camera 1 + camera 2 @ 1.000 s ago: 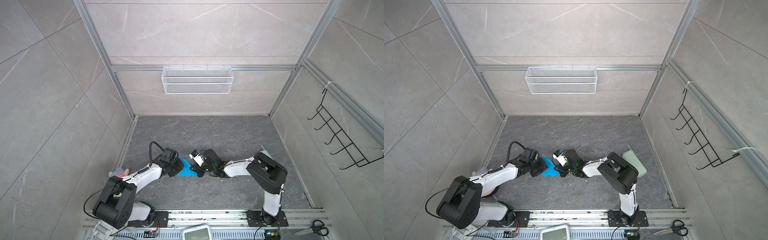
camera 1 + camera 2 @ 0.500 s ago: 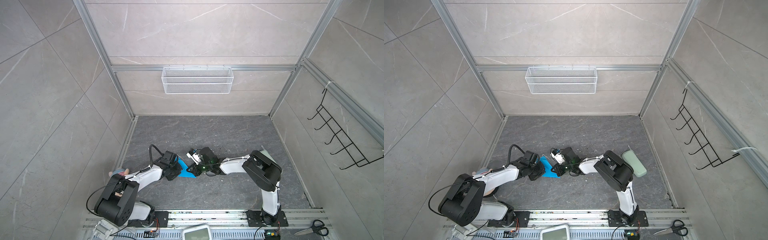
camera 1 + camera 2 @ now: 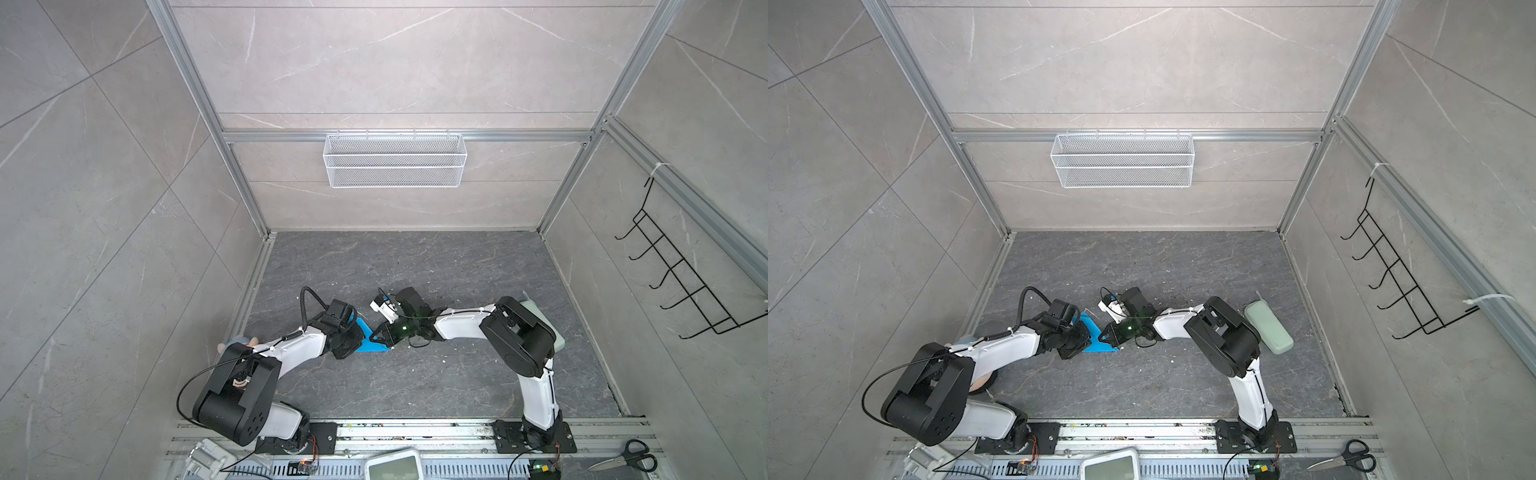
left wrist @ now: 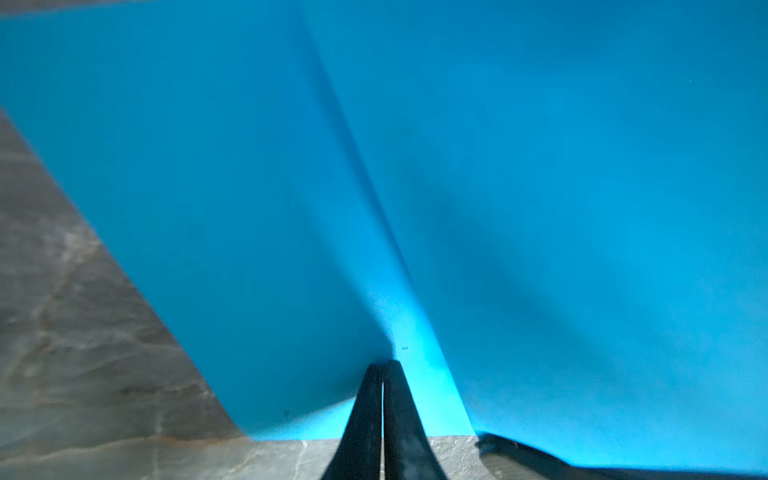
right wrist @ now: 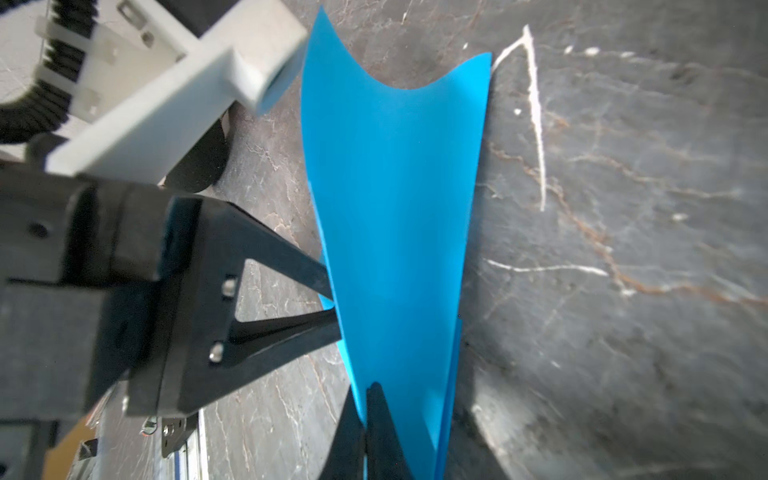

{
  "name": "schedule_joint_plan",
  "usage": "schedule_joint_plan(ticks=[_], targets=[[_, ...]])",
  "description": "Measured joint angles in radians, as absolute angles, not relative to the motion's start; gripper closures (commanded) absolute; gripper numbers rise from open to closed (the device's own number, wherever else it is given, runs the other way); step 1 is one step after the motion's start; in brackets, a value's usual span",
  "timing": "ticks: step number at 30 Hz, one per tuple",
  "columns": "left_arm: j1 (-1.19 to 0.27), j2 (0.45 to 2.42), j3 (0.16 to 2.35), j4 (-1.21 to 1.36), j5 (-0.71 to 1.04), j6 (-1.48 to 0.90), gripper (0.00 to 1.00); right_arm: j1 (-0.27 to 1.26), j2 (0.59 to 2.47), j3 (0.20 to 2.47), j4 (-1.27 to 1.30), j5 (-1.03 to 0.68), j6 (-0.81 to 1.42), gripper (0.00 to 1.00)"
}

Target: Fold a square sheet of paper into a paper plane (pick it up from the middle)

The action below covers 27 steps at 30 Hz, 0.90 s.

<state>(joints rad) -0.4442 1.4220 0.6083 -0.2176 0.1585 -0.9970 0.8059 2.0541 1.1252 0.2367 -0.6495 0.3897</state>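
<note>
- Both top views: folded blue paper (image 3: 376, 349) sat low over the grey tabletop (image 3: 415, 386), between the left gripper (image 3: 360, 338) and the right gripper (image 3: 373, 338).
- Left wrist: fingers (image 4: 365, 415) were pressed together, pinching the paper's edge below a crease.
- Right wrist: fingers (image 5: 379, 419) were clamped on the paper's narrow end.

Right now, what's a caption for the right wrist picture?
Right fingers pinch the folded blue paper; left fingers grip its side.
</note>
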Motion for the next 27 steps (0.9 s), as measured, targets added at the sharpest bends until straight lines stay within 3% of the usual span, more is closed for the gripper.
schedule_joint_plan(ticks=[10,20,23,27], targets=[[-0.444,1.357,0.627,-0.241,0.163,-0.976,0.77,0.797,2.019,1.060,0.230,-0.593,0.447,0.99],[-0.450,1.323,0.617,-0.141,0.209,-1.053,0.64,0.796,1.827,0.865,0.291,-0.347,0.574,0.98],[-0.465,1.346,0.616,-0.078,0.230,-1.079,0.64,0.792,1.800,0.844,0.297,-0.298,0.616,0.98],[-0.489,1.414,0.617,0.003,0.249,-1.107,0.73,0.785,1.803,0.844,0.302,-0.289,0.667,0.98]])
